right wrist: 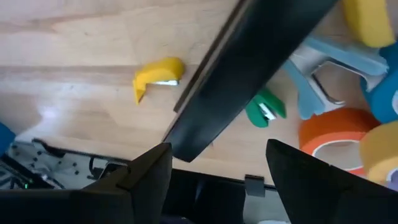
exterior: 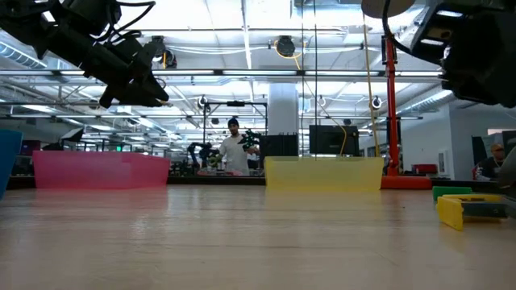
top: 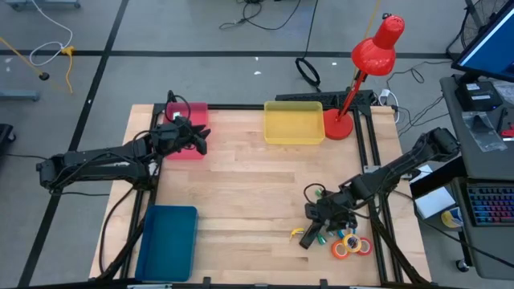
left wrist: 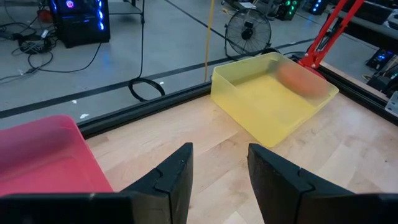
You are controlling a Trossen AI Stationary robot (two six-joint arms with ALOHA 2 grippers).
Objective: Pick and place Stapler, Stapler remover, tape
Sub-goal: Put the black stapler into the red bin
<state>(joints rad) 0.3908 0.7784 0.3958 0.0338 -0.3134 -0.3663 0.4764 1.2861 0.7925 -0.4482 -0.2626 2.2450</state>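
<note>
At the table's near right, my right gripper (top: 315, 226) (right wrist: 217, 152) stands open over a pile of small things. A long black stapler (right wrist: 249, 68) runs slantwise away from the fingers, its near end by them and closer to one finger. Beside it lie tape rolls (top: 351, 246): an orange one (right wrist: 339, 140), a yellow one (right wrist: 373, 18) and a blue one (right wrist: 387, 99). A pale blue clawed stapler remover (right wrist: 333, 65) lies among them. My left gripper (top: 201, 138) (left wrist: 219, 180) hangs open and empty above the pink tray's (top: 186, 132) right edge. My right gripper is open at the stapler's near end (right wrist: 189, 143), coming from above on a slant. One fingertip (right wrist: 163, 152) shows right at the stapler's edge, and bare wood shows between the stapler and the other finger. Whether it touches the stapler I cannot tell.
A yellow tray (top: 294, 123) stands at the far middle with a red desk lamp (top: 365, 72) to its right. A blue tray (top: 167, 241) sits at the near left. Small yellow (right wrist: 158, 74) and green (right wrist: 266, 111) bits lie by the stapler. Bare wood fills the table's middle.
</note>
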